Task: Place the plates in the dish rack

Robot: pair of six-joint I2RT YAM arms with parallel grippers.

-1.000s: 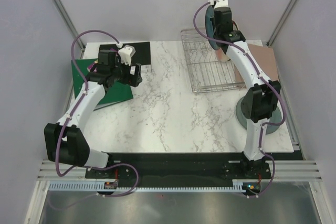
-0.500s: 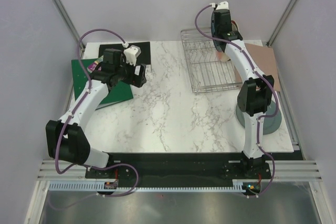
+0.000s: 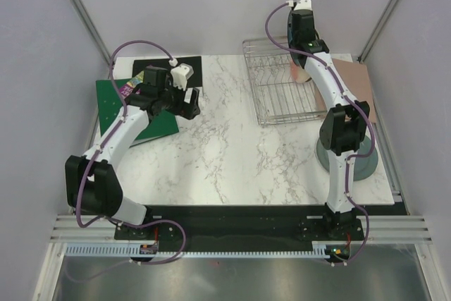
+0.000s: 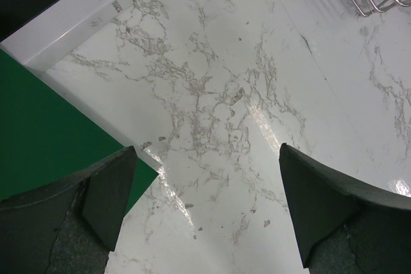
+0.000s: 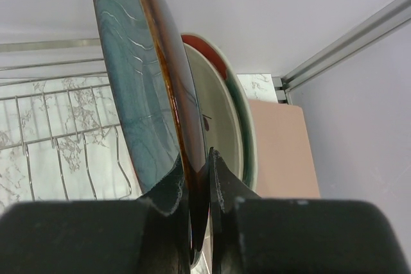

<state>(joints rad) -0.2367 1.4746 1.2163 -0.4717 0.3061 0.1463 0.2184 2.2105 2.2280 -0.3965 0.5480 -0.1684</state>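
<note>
My right gripper [image 5: 196,158] is shut on the rim of the speckled dark teal-blue plate [image 5: 135,94], holding it upright and edge-on. In the top view the right gripper [image 3: 294,33] is over the far end of the silver wire dish rack [image 3: 275,96], whose tines show in the right wrist view [image 5: 64,145]. Just behind the held plate, another plate [image 5: 221,120] with a cream face, red upper rim and green edge stands upright. The plain grey-green plate [image 3: 363,167] lies flat at the table's right, partly hidden by the right arm. My left gripper [image 3: 192,103] is open and empty over the marble [image 4: 205,158].
A green binder [image 3: 113,103] lies at the left, its corner beside my left fingers [image 4: 45,126]. A white box edge [image 4: 70,20] and a black mat [image 3: 187,68] lie behind it. A pink board [image 3: 356,82] lies right of the rack [image 5: 282,152]. Walls and posts stand close behind.
My right arm has moved the teal-blue plate slightly to the right over the rack's far end. My left arm has shifted right, off the binder toward the marble.
</note>
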